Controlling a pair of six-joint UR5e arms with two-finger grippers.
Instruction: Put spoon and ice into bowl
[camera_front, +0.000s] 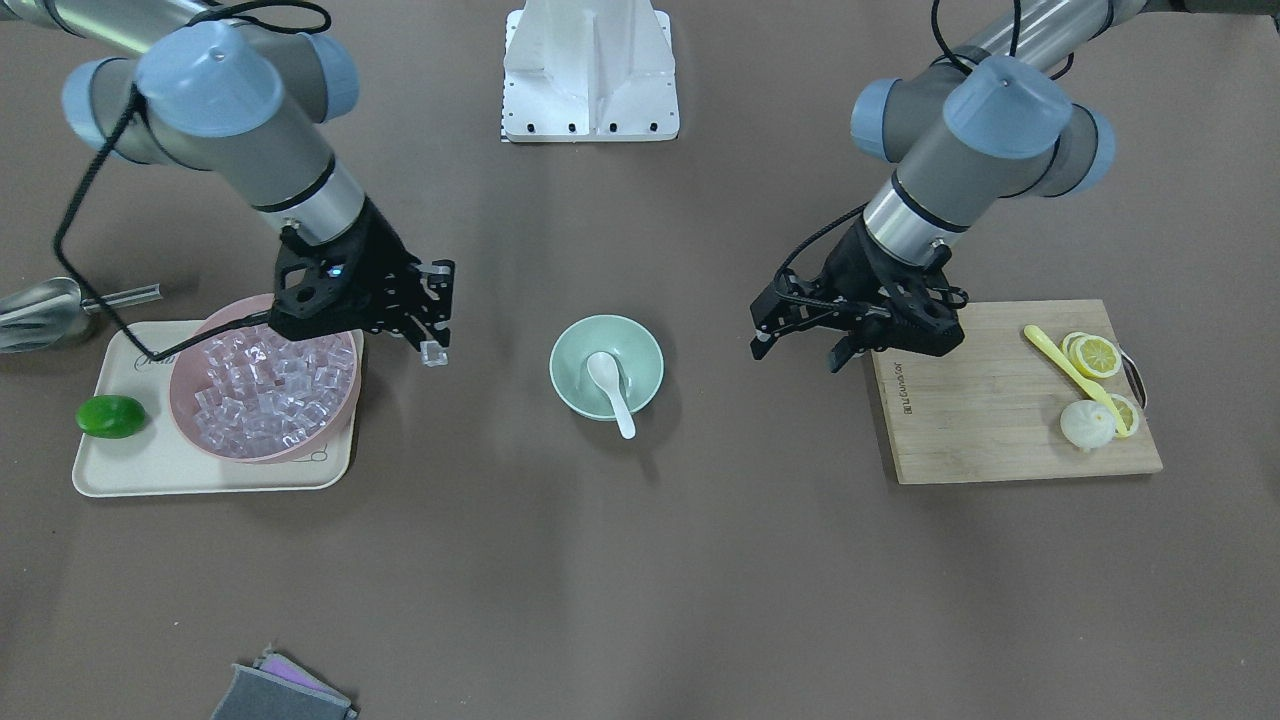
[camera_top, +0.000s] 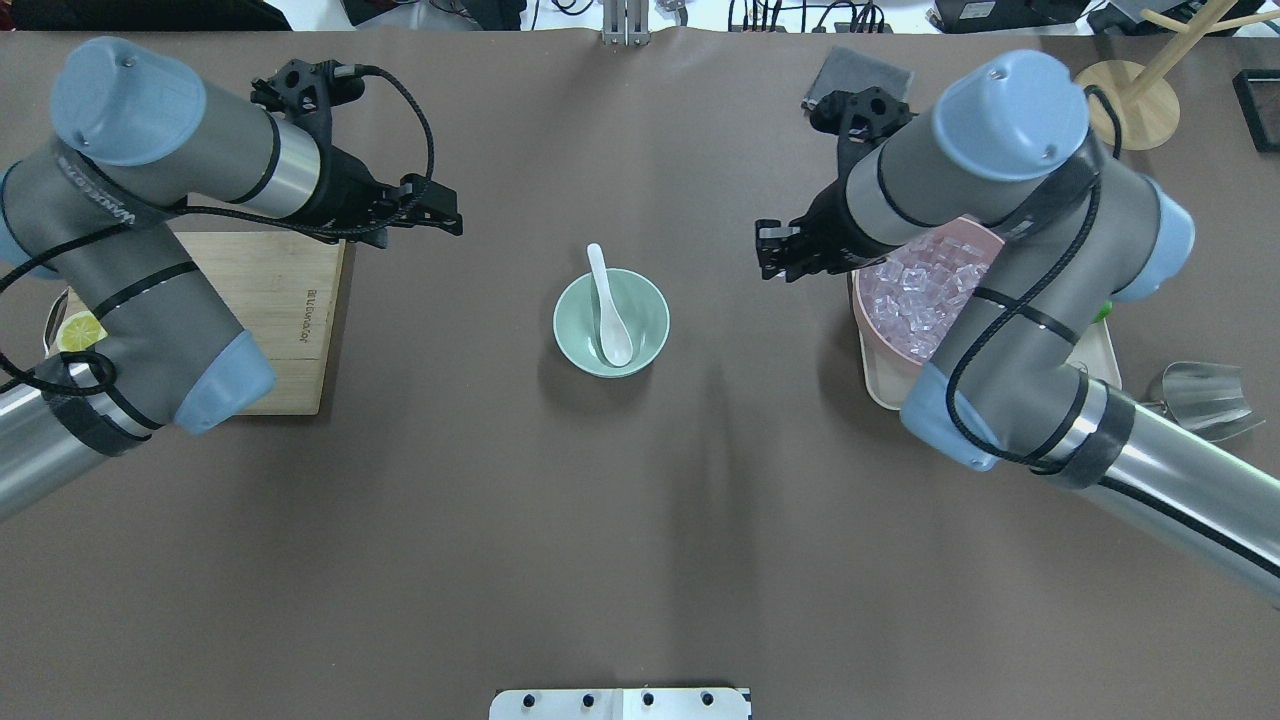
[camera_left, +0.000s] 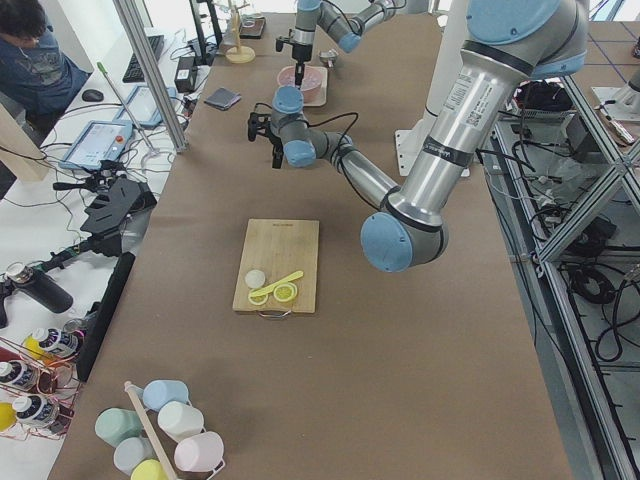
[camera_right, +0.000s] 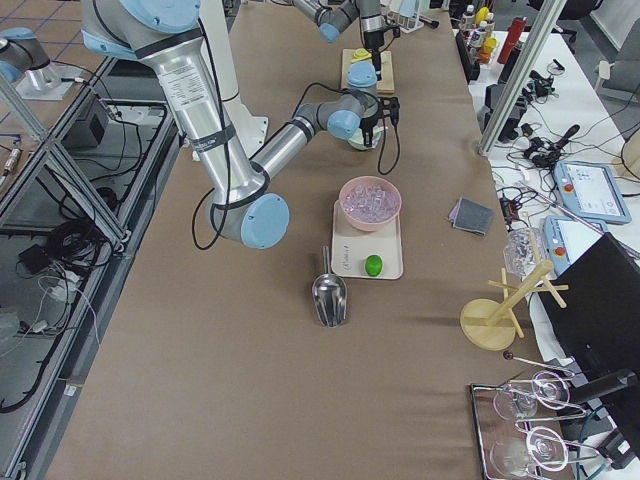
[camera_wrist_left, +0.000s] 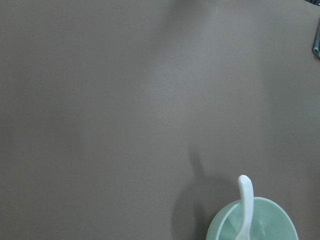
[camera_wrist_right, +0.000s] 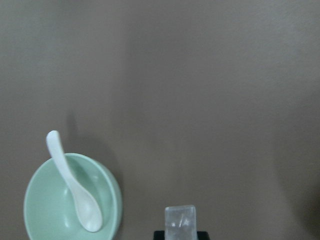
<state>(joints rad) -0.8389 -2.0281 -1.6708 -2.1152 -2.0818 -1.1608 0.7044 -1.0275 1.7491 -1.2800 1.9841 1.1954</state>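
Observation:
The white spoon (camera_front: 612, 386) lies in the mint-green bowl (camera_front: 575, 352) at the table's middle, scoop inside and handle over the rim. My right gripper (camera_front: 436, 340) is shut on one clear ice cube (camera_front: 435, 354), held above the table between the pink bowl and the mint bowl. The right wrist view shows the cube (camera_wrist_right: 180, 220) between the fingers, with the bowl (camera_wrist_right: 45, 200) and spoon (camera_wrist_right: 75, 192) to its left. My left gripper (camera_front: 800, 350) is open and empty, beside the cutting board's edge.
A pink bowl (camera_front: 330, 425) full of ice cubes sits on a cream tray (camera_front: 150, 470) with a lime (camera_front: 110, 416). A metal scoop (camera_front: 40, 310) lies beside it. The cutting board (camera_front: 980, 420) holds a yellow utensil (camera_front: 1065, 365), lemon slices (camera_front: 1097, 355) and a white bun (camera_front: 1088, 425).

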